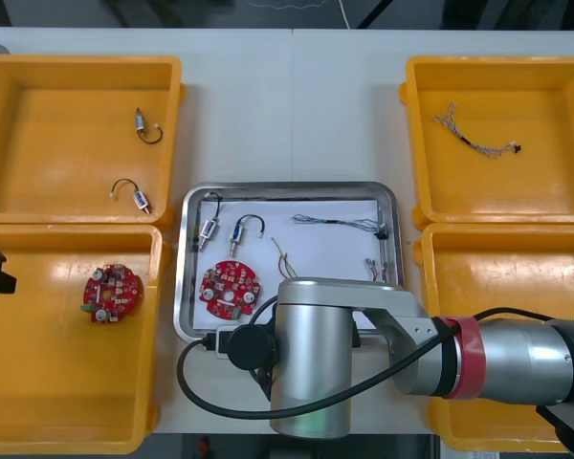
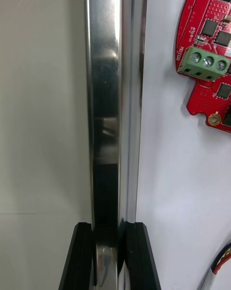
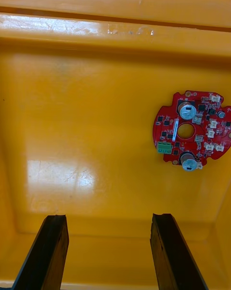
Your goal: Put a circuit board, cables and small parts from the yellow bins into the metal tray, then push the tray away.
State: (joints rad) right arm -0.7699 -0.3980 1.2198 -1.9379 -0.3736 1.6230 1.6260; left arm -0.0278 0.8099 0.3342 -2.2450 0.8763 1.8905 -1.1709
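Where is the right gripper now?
In the right wrist view, the right gripper clamps the near rim of the metal tray, beside the red circuit board.

A light, matte table top [image 1: 239, 105] spans the front view, with a thin straight seam [image 1: 292, 96] running in from its far edge. Beyond that edge lies a dark strip of floor [image 1: 172, 11], crossed by a thin pale cord [image 1: 345, 13]. The right wrist view shows the same pale surface with a faint cross line [image 2: 43, 212]

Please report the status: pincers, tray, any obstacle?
Right pincer shut on tray near rim. Left pincer open over bin. Tray holds board, cables, parts. No obstacle ahead.
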